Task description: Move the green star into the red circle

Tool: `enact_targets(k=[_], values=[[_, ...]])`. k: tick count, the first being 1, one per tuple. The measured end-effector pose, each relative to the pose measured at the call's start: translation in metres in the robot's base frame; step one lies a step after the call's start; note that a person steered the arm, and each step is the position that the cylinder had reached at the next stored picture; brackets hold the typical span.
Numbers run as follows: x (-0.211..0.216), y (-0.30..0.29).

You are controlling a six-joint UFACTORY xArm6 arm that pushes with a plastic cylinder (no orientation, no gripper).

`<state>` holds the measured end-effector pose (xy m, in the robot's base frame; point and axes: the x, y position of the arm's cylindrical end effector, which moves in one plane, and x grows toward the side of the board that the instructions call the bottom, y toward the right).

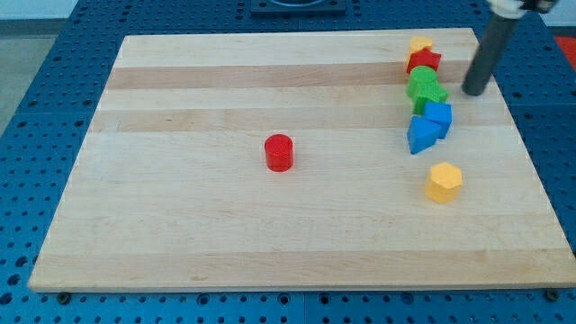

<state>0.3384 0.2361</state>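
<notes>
Rod slants down from the bench's top right corner, and my tip rests on the wood just to the right of the green blocks, apart from them. No gripper shows here, only this bare rod, so nothing is held.

Near the bench's right edge, 6 blocks form a column running down from the top edge: a yellow block, a red star, a green round block, the green star touching below it, a blue cube and a blue wedge-like block.

A yellow hexagon block sits alone further down, toward the bottom right corner.

The red circle, a short cylinder, stands near the bench's middle, well apart from the green star.
</notes>
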Motion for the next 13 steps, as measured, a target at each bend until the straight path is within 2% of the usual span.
enact_targets(k=[2, 3, 5, 6, 8, 9, 10, 12, 13], values=[[-0.001, -0.121], [-0.005, -0.127], [-0.007, -0.037], [-0.007, -0.047], [0.035, -0.132], [0.036, -0.141], [0.035, -0.137], [0.027, -0.092], [0.045, -0.106]])
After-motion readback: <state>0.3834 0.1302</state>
